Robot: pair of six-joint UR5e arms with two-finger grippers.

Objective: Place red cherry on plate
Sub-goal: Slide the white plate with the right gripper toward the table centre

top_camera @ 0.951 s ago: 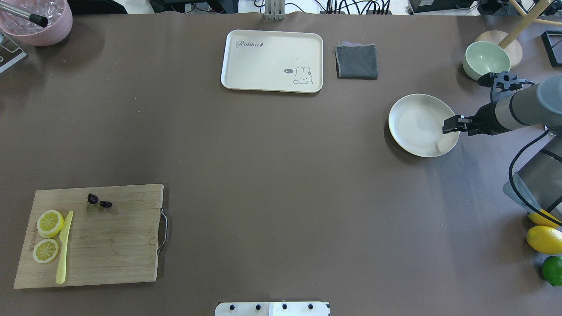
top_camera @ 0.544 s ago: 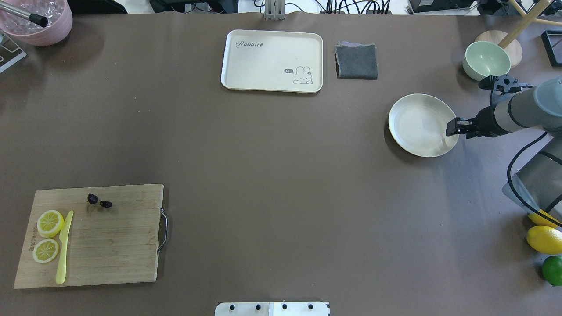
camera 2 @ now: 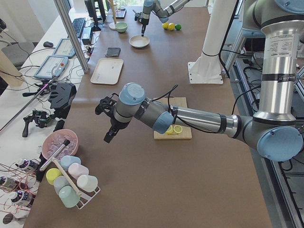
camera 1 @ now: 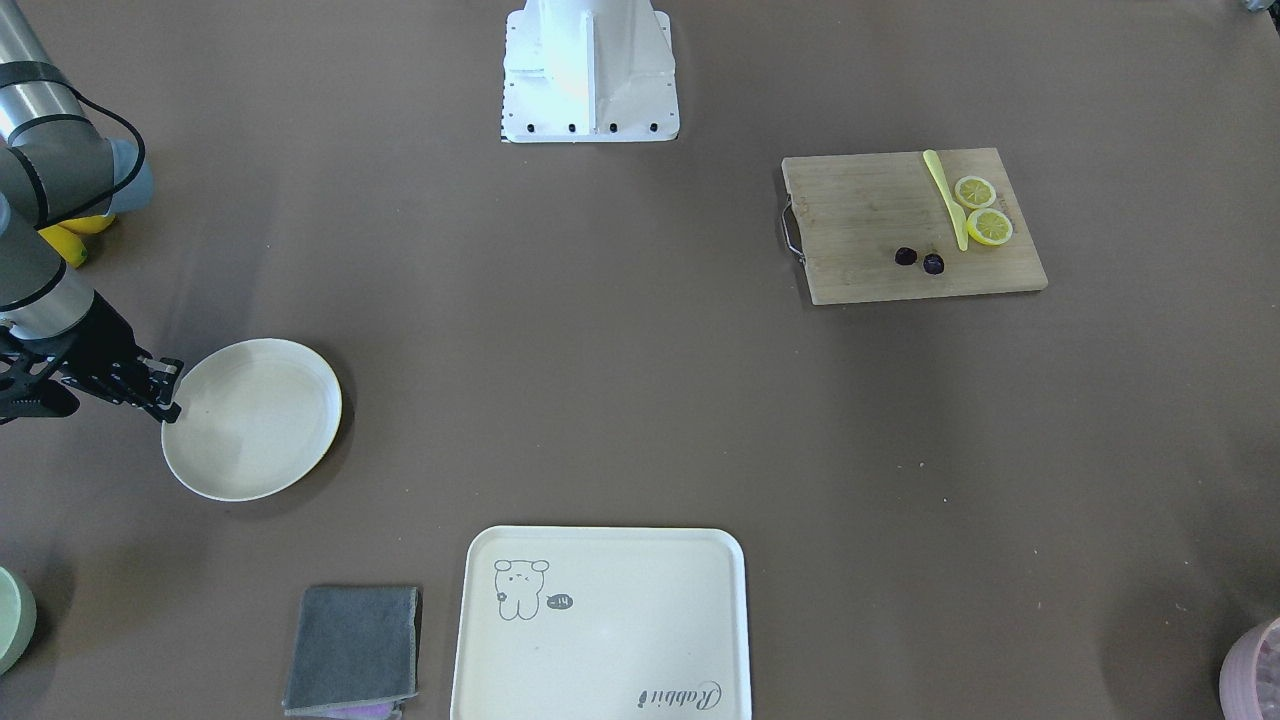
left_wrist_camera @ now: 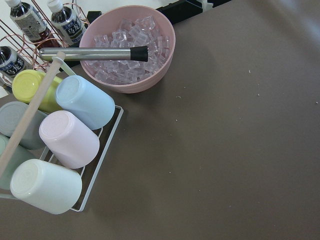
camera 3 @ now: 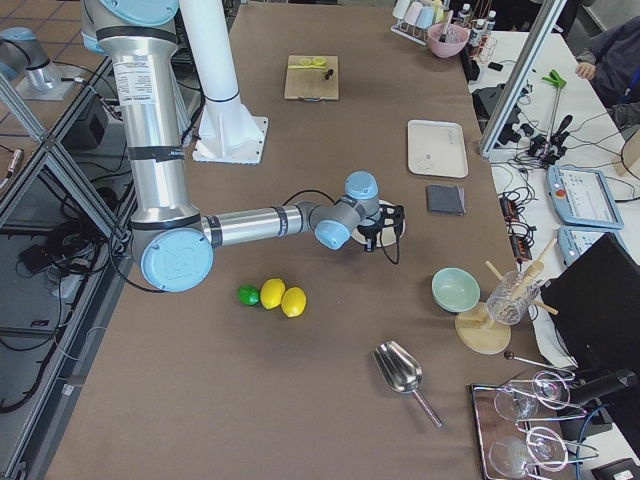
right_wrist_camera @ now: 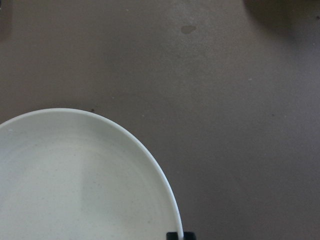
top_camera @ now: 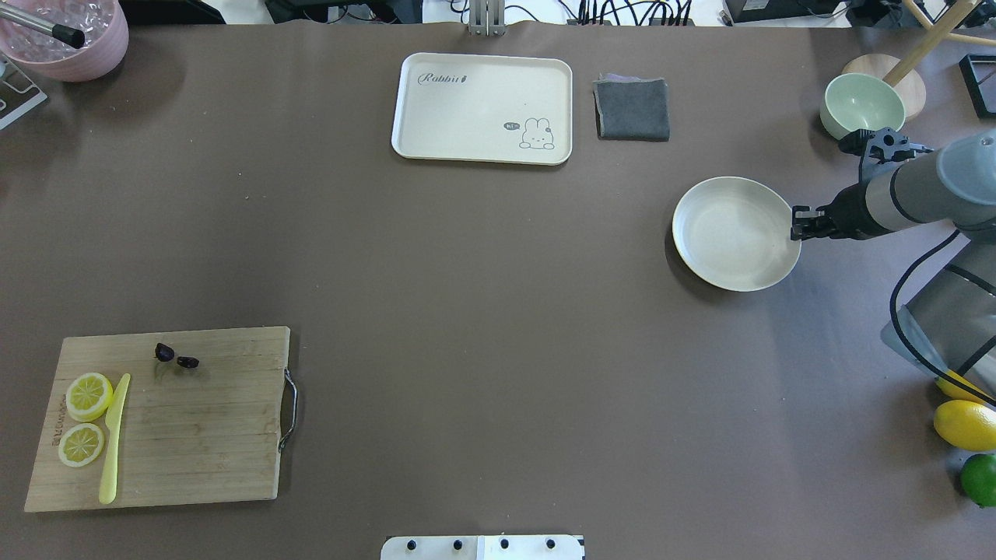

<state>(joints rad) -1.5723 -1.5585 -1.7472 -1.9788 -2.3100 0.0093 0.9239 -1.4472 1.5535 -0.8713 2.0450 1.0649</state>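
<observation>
The cherry (top_camera: 176, 356) lies on the cutting board (top_camera: 194, 443) in the lower left of the overhead view. It is near the board's top edge, just up and right of two lemon slices (top_camera: 89, 395) and a yellow knife (top_camera: 113, 435). The plate (top_camera: 724, 233) sits at the right middle of that view, well apart from the board. The right gripper (top_camera: 796, 226) is clamped on the plate's right-hand rim. In the right wrist view the rim passes between two dark fingertips (right_wrist_camera: 172, 236) at the bottom edge.

Above the plate, a green bowl (top_camera: 862, 105) stands near the right arm. A folded grey cloth (top_camera: 632, 109) lies beside the tray (top_camera: 482, 85) at top centre. Two lemons (top_camera: 965, 424) and a lime (top_camera: 979, 478) lie at the lower right edge, by the arm's base. A broad stretch of brown table (top_camera: 482, 311) runs between board and plate.

A pink bowl (left_wrist_camera: 130, 85) of ice and a rack of cups (left_wrist_camera: 75, 130) fill the left side of the left wrist view. The left gripper (camera 2: 108, 138) shows only in the left side view, hanging above the table near that bowl. Whether its fingers are apart or together I cannot tell.

The cherry's stems are too thin to make out. In the right wrist view the plate is cut off at the left and bottom, and the fingertips barely enter the frame. One lemon is half hidden behind the arm's cable.
</observation>
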